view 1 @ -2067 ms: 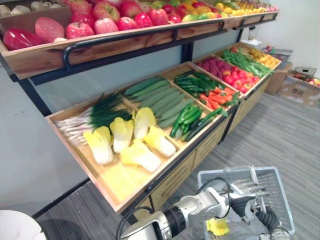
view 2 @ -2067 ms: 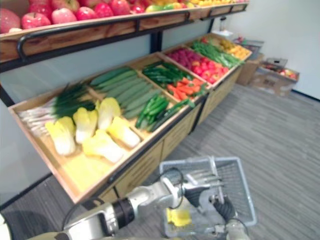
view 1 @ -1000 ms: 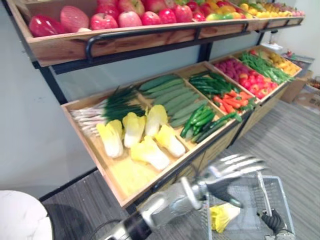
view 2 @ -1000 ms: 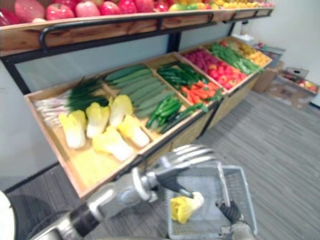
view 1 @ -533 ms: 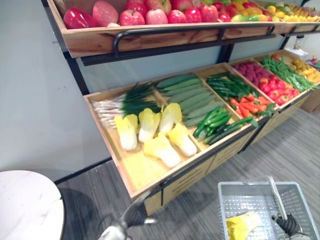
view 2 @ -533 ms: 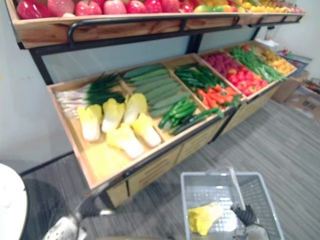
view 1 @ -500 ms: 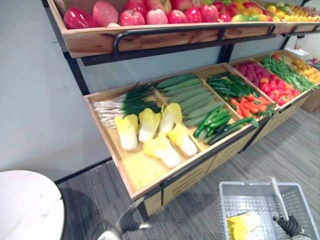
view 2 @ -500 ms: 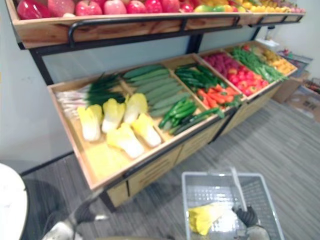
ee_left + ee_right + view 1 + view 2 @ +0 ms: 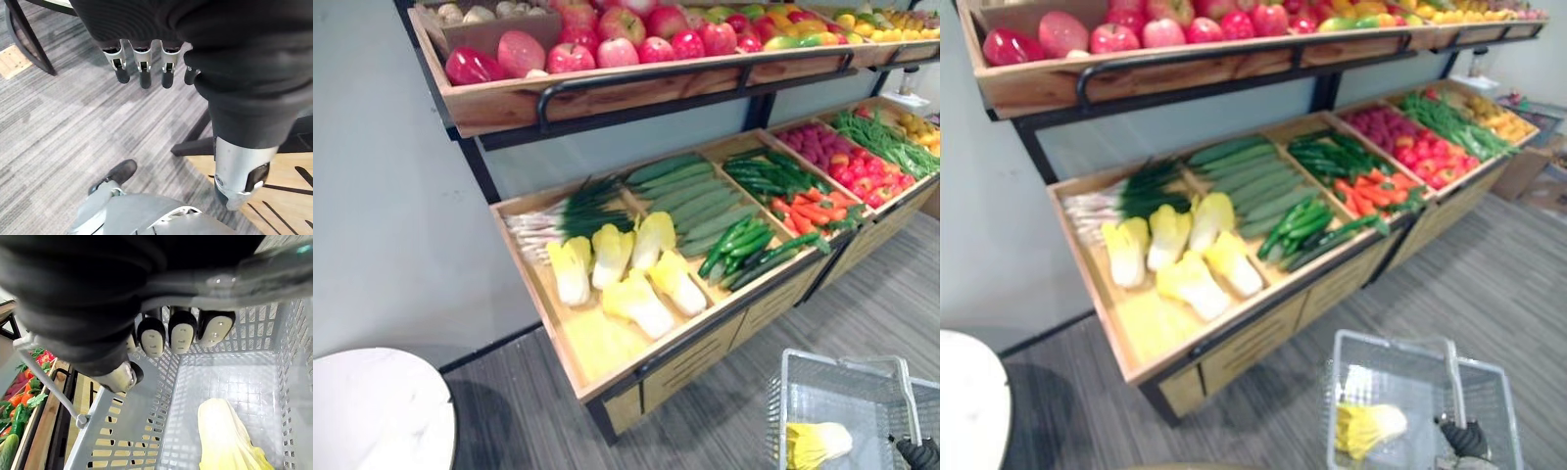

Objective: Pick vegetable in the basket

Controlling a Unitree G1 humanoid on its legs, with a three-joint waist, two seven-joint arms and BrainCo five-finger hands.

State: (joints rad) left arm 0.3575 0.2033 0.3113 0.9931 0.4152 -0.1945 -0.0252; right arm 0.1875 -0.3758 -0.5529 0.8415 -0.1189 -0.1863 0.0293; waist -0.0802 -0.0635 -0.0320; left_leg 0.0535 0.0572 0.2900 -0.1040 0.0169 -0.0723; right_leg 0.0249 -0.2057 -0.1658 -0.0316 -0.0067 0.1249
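Cabbage lies in basket beneath right hand curled round its handle; left hand relaxed.

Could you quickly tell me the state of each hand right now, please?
Left hand: open, fingers relaxed, holding nothing.
Right hand: closed round the basket handle.
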